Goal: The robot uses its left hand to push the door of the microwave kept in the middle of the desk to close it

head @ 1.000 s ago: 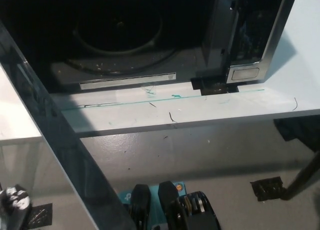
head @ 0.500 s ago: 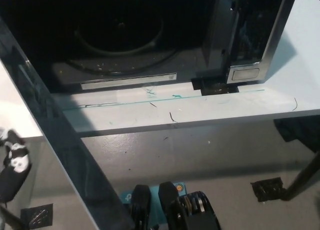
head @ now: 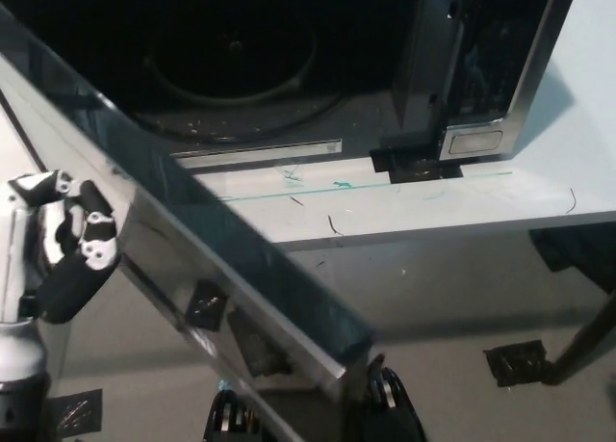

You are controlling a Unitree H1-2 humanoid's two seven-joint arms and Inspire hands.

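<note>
**Left hand against the microwave door**

My left hand [head: 63,245] sits at nine o'clock in the head view, white with black finger parts, fingers curled and holding nothing. It lies just beside the outer face of the microwave door [head: 207,240]; I cannot tell for certain whether the fingers touch it. The door is a long, dark, glossy slab running on a slant from ten o'clock down to six o'clock, standing partly open. The microwave [head: 289,66] fills the upper middle, from eleven to one o'clock, its dark cavity open with the round turntable [head: 236,66] inside. Its control panel [head: 481,71] stands at one o'clock. The white desk [head: 423,206] shows at three o'clock.
</note>
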